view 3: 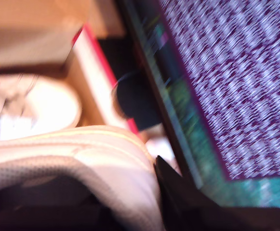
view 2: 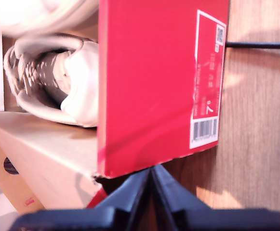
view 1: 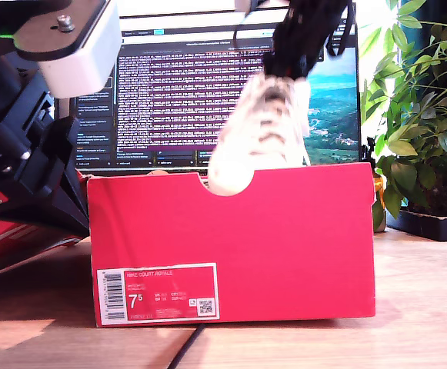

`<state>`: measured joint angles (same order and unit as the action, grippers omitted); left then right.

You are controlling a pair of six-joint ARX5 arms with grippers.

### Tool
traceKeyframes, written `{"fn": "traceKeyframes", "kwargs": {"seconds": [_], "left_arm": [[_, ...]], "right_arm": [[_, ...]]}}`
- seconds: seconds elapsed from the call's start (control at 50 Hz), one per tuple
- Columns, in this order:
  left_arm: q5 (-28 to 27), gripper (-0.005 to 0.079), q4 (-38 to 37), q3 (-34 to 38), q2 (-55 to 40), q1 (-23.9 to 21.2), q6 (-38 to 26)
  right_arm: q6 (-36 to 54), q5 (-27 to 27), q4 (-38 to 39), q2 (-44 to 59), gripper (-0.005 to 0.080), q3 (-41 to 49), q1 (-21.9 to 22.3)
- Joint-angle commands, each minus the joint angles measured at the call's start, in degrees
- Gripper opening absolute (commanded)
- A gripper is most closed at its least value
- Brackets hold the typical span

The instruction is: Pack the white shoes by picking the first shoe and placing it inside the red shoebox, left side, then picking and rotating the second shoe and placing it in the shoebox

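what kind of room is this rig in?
Probably an office or lab desk, not a shop: a monitor filled with log text, a potted plant at the exterior view's right, and a wooden tabletop under the red shoebox.

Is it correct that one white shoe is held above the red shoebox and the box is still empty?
Not quite. The white shoe is indeed held above the red shoebox by my second gripper, but the box is not empty: the first wrist view shows another white shoe already lying inside it.
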<state>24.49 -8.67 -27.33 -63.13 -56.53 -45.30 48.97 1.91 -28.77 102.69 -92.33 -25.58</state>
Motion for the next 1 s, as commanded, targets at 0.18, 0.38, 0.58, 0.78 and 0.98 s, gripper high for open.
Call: {"fn": "traceKeyframes", "kwargs": {"seconds": [0.18,0.38,0.58,0.78,0.98], "left_arm": [[-0.3,-0.0016,1.0,-0.3,-0.2,-0.1,0.4],[-0.3,-0.0016,1.0,-0.3,-0.2,-0.1,0.4],[-0.3,-0.0016,1.0,-0.3,-0.2,-0.1,0.4],[-0.3,-0.0016,1.0,-0.3,-0.2,-0.1,0.4],[-0.3,-0.0016,1.0,-0.3,-0.2,-0.1,0.4]], "right_arm": [[1.4,-0.5,-2.1,2.6,-0.0013,-0.6,1.0],[1.4,-0.8,-3.7,5.6,-0.0013,-0.5,1.6],[1.4,-2.0,-2.4,9.2,-0.0013,-0.5,1.6],[0.3,-2.1,0.0,11.4,0.0002,-0.5,1.6],[-2.2,-4.2,2.7,11.8,0.0249,-0.5,1.6]]}}
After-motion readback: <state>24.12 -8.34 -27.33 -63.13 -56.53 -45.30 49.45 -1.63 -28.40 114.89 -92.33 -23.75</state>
